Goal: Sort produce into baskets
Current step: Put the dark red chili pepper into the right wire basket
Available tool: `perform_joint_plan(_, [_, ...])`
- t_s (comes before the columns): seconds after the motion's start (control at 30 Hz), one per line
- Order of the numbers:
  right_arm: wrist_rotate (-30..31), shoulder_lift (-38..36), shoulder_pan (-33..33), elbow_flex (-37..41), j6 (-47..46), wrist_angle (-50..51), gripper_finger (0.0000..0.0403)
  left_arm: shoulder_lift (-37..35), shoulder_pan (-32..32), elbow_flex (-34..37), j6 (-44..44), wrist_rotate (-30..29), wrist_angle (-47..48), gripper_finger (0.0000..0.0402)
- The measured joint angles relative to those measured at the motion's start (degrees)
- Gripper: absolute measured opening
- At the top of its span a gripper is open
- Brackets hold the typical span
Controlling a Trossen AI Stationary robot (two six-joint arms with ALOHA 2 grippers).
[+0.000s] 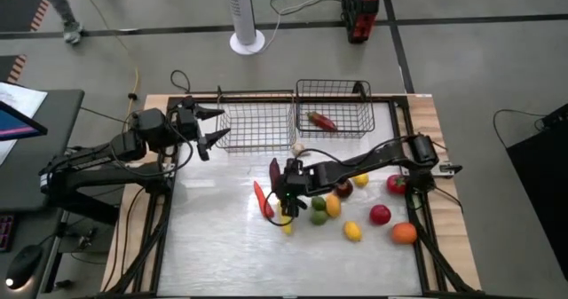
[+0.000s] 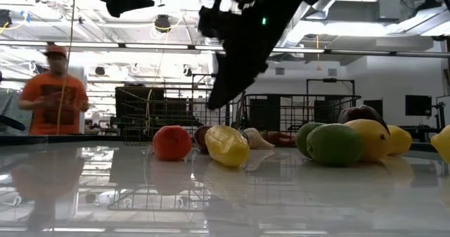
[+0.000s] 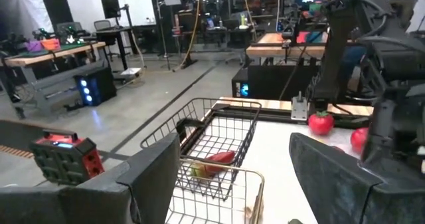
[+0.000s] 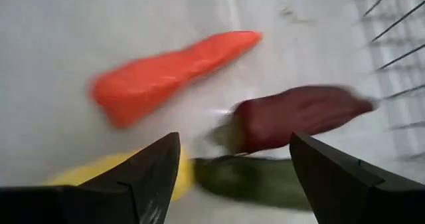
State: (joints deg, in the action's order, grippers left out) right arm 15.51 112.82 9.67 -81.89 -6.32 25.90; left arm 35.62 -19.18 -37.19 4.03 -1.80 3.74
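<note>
Loose produce lies on the white table, right of centre. There is a long orange-red piece (image 4: 169, 71), a long maroon one (image 4: 292, 114), a long green one (image 4: 255, 181) and a yellow one (image 4: 113, 171). Round pieces such as a green one (image 1: 318, 206) and a red one (image 1: 380, 214) lie nearer the right arm. My right gripper (image 1: 286, 188) hangs open, slanting down just above the long maroon and green pieces, touching neither. My left gripper (image 1: 216, 126) stands open and level over the left end of the lighter basket (image 1: 257, 121). The darker basket (image 1: 333, 108) holds a red pepper (image 1: 321, 120).
Both baskets stand side by side at the table's far edge. A small pale piece (image 1: 299, 148) lies in front of them. A red tomato (image 1: 396, 184) and an orange fruit (image 1: 404, 233) lie near the right edge. A person (image 2: 55, 89) stands beyond the table.
</note>
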Motion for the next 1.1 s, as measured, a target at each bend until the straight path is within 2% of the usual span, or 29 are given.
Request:
perform_joint_plan(0.1, [3.0, 1.6, 1.0, 0.0, 6.8, -1.9, 0.0311, 0.0, 0.0, 0.0, 0.9, 0.0, 0.2, 0.0272])
perform_joint_plan(0.3, [4.6, 1.9, 2.9, 0.0, 17.0, -2.8, 0.0309, 0.0, 0.0, 0.0, 3.7, -0.1, 0.3, 0.0272])
perform_joint_plan(0.5, [6.7, 3.3, 4.3, 0.0, 26.8, -5.3, 0.0280, 0.0, 0.0, 0.0, 4.9, -0.1, 0.5, 0.0272])
perform_joint_plan(0.67, [7.7, 6.7, 4.1, 0.2, 29.6, -6.5, 0.0253, 0.0, 0.0, 0.0, 4.7, -0.1, 2.1, 0.0272])
perform_joint_plan(0.87, [12.9, 7.4, 5.1, 0.2, 32.7, -6.5, 0.0213, 0.0, 0.0, 0.0, 4.7, -0.5, 2.6, 0.0272])
perform_joint_plan(1.1, [13.8, 7.5, 4.8, 0.1, 34.5, -5.8, 0.0166, 0.0, 0.0, 0.0, 4.9, -1.6, 3.0, 0.0272])
